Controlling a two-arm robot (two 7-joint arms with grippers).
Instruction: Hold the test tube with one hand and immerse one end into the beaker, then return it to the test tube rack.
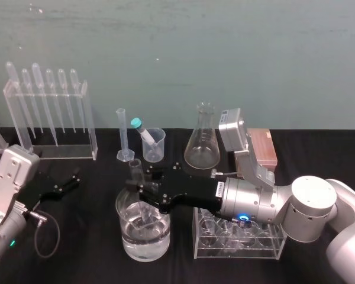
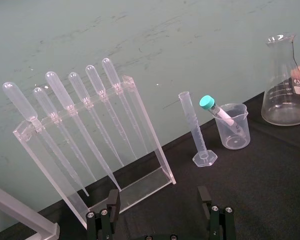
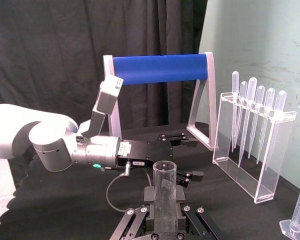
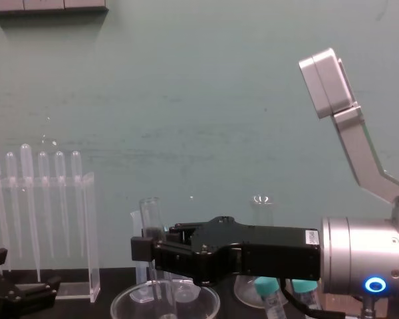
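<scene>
Above the beaker (image 1: 128, 239), reaching in from its right: the right gripper (image 1: 140, 196), fingers pressed onto the test tube (image 1: 135, 171) a little below the tube's open rim. Held close to upright, open end well above the beaker's rim, lower end down inside the glass and into the clear liquid there (how deep, hard to tell). Seen from the chest, same grip: black fingers clamped on the tube directly over the beaker's wide rim. To the left of the beaker, well apart: the left gripper (image 1: 68, 181), low over the black tabletop (image 1: 77, 263), fingers spread wide with nothing between them. Just beside the beaker on the right: the test tube rack (image 1: 276, 251), clear plastic, partly under the right arm. Behind the beaker: a slim graduated cylinder (image 1: 122, 135) and a small clear cup (image 1: 155, 148) with a teal-capped tube (image 1: 141, 129) leaning in it. Behind and to the right of the beaker: a conical flask (image 1: 202, 145). Farther behind, to the left of the beaker: a clear stand of pipettes (image 1: 50, 115).
</scene>
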